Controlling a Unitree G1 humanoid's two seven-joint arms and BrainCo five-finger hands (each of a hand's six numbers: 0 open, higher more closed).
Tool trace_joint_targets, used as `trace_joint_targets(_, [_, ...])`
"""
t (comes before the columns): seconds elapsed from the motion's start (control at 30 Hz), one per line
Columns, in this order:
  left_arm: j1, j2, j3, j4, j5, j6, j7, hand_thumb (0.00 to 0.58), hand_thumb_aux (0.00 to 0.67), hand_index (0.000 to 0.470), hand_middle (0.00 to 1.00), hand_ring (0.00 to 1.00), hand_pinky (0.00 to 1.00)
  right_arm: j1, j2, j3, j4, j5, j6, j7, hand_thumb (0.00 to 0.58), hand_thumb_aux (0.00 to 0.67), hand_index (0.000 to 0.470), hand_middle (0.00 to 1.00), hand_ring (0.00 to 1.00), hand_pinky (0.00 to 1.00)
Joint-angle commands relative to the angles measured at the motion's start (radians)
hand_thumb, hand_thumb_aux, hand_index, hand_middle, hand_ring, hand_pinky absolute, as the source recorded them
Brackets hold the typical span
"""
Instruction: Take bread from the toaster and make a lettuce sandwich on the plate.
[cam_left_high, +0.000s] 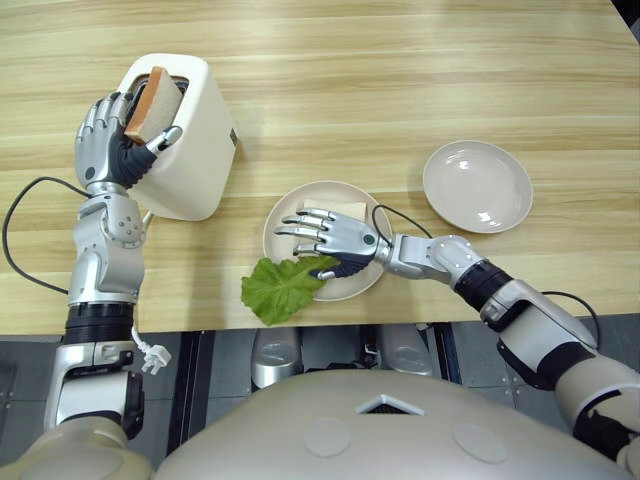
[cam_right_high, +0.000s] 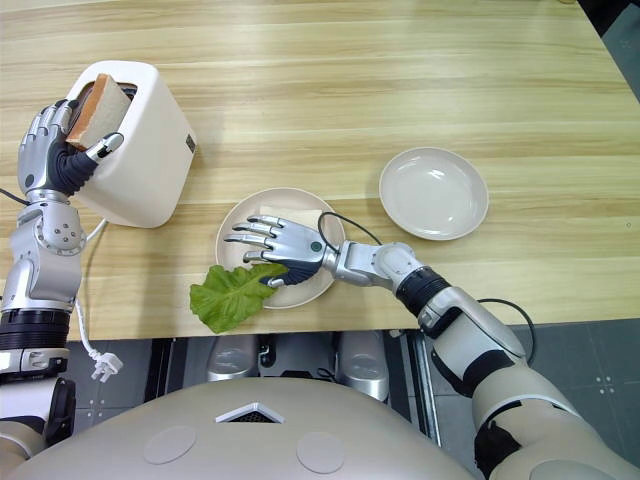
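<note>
While the left hand (cam_left_high: 108, 140) was open around the bread (cam_left_high: 152, 98) upright in the toaster (cam_left_high: 200, 150), the open right hand (cam_left_high: 335, 238) touched the lettuce (cam_left_high: 280, 288).

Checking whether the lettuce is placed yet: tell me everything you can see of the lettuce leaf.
The lettuce leaf is one green, crinkled leaf with paler veins, looking fresh and whole. It lies flat, mostly on the wooden table near its front edge, its right end reaching over the rim of the plate. The right hand rests on that end; a grip cannot be confirmed.
</note>
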Motion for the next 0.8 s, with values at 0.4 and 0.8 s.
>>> trace_joint_targets(0.4, [0.015, -0.015, -0.04, 0.04, -0.018, 0.012, -0.026, 0.0, 0.0, 0.0, 0.0, 0.0, 0.0, 0.014, 0.004, 0.003, 0.019, 0.043, -0.027, 0.038, 0.532, 0.478, 0.328, 0.0, 0.0, 0.0])
trace_joint_targets(0.8, [0.013, -0.015, -0.039, 0.033, -0.025, 0.016, -0.029, 0.0, 0.0, 0.0, 0.0, 0.0, 0.0, 0.031, 0.005, 0.003, 0.039, 0.088, -0.064, 0.111, 0.523, 0.46, 0.316, 0.0, 0.0, 0.0])
